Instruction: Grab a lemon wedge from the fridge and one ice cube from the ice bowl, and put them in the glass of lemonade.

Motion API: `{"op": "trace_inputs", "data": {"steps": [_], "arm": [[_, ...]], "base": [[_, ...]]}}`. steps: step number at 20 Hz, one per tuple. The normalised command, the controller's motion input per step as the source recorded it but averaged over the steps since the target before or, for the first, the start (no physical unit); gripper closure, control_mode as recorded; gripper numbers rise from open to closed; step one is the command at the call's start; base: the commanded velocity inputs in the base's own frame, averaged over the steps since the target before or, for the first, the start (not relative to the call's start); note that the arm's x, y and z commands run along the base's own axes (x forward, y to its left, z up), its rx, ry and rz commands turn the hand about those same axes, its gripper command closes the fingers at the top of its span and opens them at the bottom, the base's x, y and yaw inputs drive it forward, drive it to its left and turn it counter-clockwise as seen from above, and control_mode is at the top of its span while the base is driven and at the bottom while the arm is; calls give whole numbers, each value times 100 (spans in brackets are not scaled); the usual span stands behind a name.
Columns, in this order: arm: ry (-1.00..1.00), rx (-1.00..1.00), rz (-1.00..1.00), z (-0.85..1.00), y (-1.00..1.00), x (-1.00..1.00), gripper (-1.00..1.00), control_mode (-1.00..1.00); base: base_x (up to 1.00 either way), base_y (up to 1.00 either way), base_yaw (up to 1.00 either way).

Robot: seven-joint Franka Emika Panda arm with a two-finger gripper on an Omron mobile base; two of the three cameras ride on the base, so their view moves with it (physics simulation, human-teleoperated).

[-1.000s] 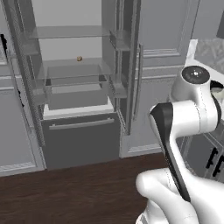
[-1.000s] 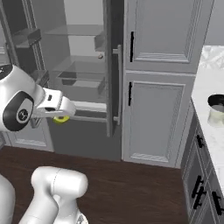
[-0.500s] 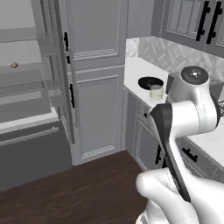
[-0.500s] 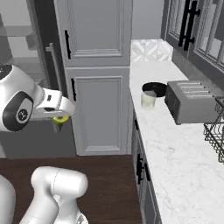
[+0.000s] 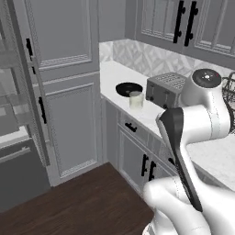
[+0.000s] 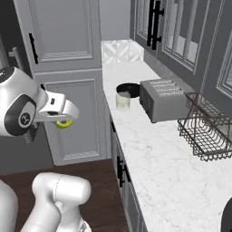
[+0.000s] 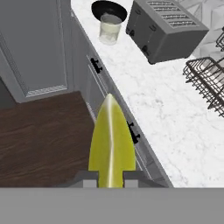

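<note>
My gripper [image 6: 64, 122] is shut on the lemon wedge [image 6: 64, 123], a bright yellow curved piece, and holds it over the dark wood floor in front of the counter. In the hand view the lemon wedge [image 7: 111, 144] sticks up between the fingertips of the gripper [image 7: 109, 178]. On the white counter ahead stands the glass of lemonade [image 7: 109, 29] [image 6: 123, 100], touching or just in front of the black ice bowl [image 7: 109, 9] [image 6: 128, 89]. The ice cube is hidden from me. The open fridge [image 5: 13, 160] sits at the far left of the left base view.
A grey toaster [image 6: 163, 99] stands to the right of the glass, and a wire basket [image 6: 204, 131] beyond it. Grey cabinets with black handles [image 5: 69, 114] run under and beside the marble counter [image 6: 154, 163]. Upper cabinets [image 6: 181, 36] hang above the counter.
The base has turned right, so both base views swung from the open fridge to the counter. The lemon wedge stays gripped throughout.
</note>
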Motion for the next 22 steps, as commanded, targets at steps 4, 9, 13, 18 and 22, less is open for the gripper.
{"op": "trace_inputs", "data": {"steps": [4,9,13,18,22], "arm": [[0,0,0,0,0,0,100,100],[0,0,0,0,0,0,100,100],[0,0,0,0,0,0,100,100],[0,0,0,0,0,0,100,100],[0,0,0,0,0,0,100,100]], "base": [[69,47,-16],[95,38,-16],[92,4,-19],[68,-18,-21],[52,-28,-22]]}}
